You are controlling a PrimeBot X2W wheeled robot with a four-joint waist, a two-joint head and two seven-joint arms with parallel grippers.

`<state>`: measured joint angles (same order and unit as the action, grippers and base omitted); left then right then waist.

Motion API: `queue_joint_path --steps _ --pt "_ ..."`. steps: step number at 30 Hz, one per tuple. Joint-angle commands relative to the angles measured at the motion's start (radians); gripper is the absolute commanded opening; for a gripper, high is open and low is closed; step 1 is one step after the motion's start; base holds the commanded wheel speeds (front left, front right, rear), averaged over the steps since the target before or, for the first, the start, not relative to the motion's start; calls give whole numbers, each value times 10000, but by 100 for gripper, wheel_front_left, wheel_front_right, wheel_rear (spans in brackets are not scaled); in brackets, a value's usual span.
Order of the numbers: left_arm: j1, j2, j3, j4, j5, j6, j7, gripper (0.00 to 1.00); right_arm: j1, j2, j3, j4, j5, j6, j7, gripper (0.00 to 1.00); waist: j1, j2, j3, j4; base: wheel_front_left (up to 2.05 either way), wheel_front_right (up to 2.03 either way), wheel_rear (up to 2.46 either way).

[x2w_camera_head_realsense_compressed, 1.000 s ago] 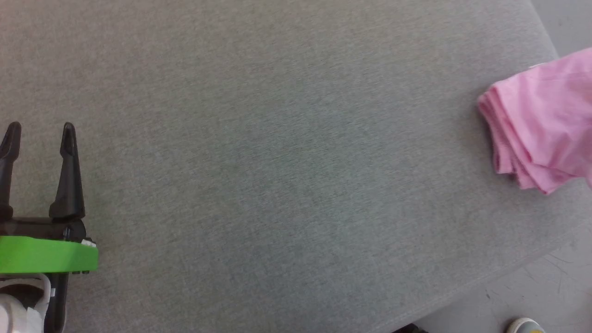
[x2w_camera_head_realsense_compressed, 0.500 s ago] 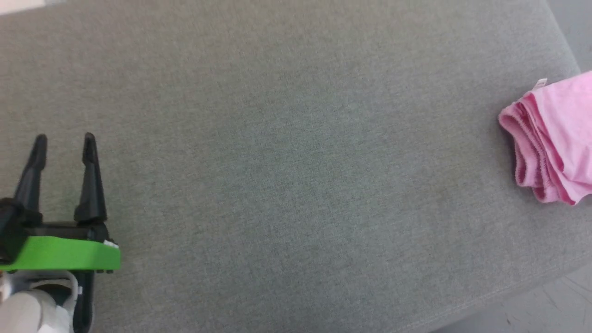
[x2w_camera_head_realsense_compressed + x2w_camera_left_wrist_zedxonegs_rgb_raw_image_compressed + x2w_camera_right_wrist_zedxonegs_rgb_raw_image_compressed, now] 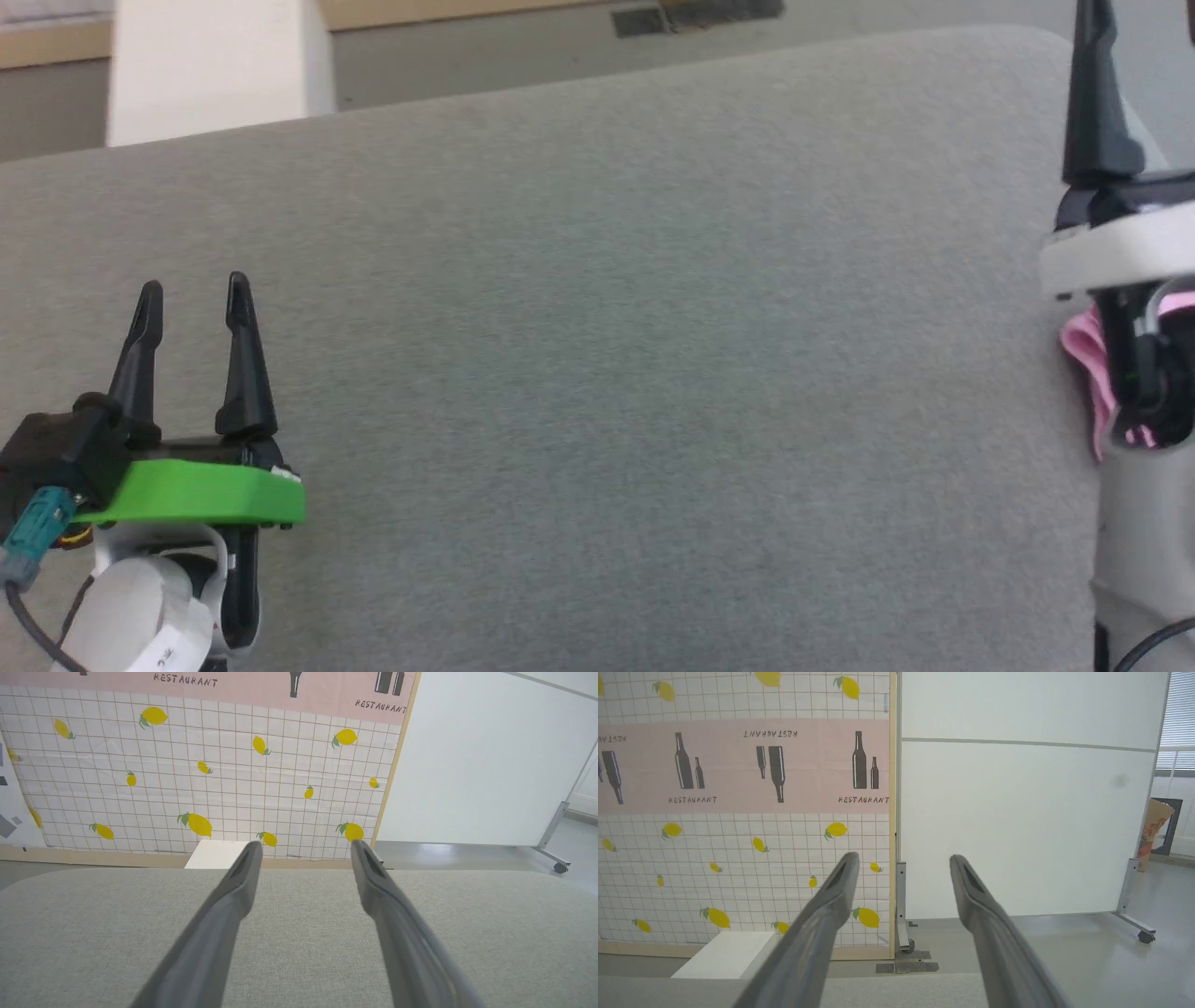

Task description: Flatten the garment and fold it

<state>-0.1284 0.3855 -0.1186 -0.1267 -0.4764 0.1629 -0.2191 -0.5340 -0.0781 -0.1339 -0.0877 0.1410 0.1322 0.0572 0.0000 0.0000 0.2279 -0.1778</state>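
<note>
Pink cloth, the garment (image 3: 1083,359), lies at the right side of the grey upholstered surface (image 3: 597,327), close to its right edge. It shows as a small bunch of layered folds, largely hidden behind the right arm's wrist. How flat or neatly folded it lies cannot be told from so little.

The right gripper (image 3: 903,859) is above and beyond the cloth with its jaws apart and nothing between them. It points past the far edge toward the room, not down at the fabric. The left gripper (image 3: 193,282) hovers high over the surface, well apart from the garment on the opposite side, also spread and empty.

With neither arm holding the cloth, the work looks to be done, with the garment folded and set aside, and withdrawing the arms seems the step in hand. The next move probably calls for the right gripper to go on to its rest pose, empty, and leave the folded cloth where it lies. The left gripper should go to rest as well.

Room is generous: the wide centre of the surface lies bare between the arms. The risk is at the right edge and the rounded far corner, where thin cloth could slide off to the floor. Beyond the far edge stand a white box (image 3: 205,65), a lemon-patterned wall panel (image 3: 210,779) and a white partition board (image 3: 1017,826).
</note>
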Motion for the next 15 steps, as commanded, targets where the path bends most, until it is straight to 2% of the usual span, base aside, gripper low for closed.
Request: queue_joint_path --steps 1,5,10,15 --pt "-217 -63 -12 115 -10 -22 -83 100 255 121 52 -89 -1 -15 -339 100 0 0 -772 974 0 0 0" --pt "-457 -246 -54 474 -10 -28 -183 100 830 268 489 235 415 -15 -1272 100 0 0 -887 1334 0 0 0" --pt "-626 -510 -147 1035 -53 1 -246 100 1684 275 871 1303 1210 -15 -2388 100 0 0 -1143 1758 0 0 0" --pt "-689 -702 -265 1595 -52 -41 -298 100 2573 277 932 2157 1576 -15 -3002 100 0 0 -1419 2023 0 0 0"
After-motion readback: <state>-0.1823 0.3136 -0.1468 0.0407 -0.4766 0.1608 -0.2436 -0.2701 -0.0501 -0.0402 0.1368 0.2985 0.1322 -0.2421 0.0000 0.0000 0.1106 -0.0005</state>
